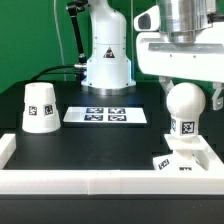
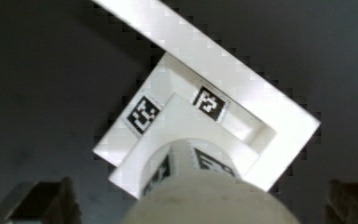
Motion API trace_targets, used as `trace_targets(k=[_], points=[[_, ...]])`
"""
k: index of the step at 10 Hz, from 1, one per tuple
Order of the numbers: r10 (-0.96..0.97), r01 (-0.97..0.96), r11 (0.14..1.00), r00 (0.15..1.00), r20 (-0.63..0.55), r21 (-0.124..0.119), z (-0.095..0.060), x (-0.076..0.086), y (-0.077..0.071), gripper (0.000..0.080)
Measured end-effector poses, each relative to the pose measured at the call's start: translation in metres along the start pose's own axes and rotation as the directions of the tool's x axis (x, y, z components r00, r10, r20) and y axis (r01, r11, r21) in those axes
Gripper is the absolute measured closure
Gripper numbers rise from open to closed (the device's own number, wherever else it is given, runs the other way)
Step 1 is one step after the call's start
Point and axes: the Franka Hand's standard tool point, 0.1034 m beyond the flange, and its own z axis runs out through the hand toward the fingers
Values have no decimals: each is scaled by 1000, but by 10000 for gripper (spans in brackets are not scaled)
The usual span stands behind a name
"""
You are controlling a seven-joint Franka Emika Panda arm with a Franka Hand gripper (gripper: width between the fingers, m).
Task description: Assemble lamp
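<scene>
Your gripper spread wide, fingers astride bulb, not touching; bulb at gripper's 6 o'clock, long axis vertical, upright on base; shade at 9 o'clock.

We hold our arm out toward the exterior view's right, with the wrist upright and the claw pointing straight down. Its light grey fingers stand spread wide apart, gripping nothing.
</scene>
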Motion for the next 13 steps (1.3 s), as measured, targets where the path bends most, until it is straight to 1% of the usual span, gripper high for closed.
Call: trace_targets(k=[2,3,5,7,8,9,10,12,13], points=[[-255,256,967,967,-15,10,2,0,-1,101],[-332,333,943,943,-19,9,3,3,2,101],[-470,470,882,882,-20,5,4,3,3,101],[-566,566,824,824,-20,2,4,3,3,101],[-657,657,754,754,-22,-3,3,4,4,101],[-762,761,648,647,-29,-23,2,7,4,101],[-824,823,567,566,-29,-37,1,10,4,101],[-897,895,441,440,-27,-60,-1,7,-1,101],[-942,939,335,334,-28,-77,-1,8,-3,101]])
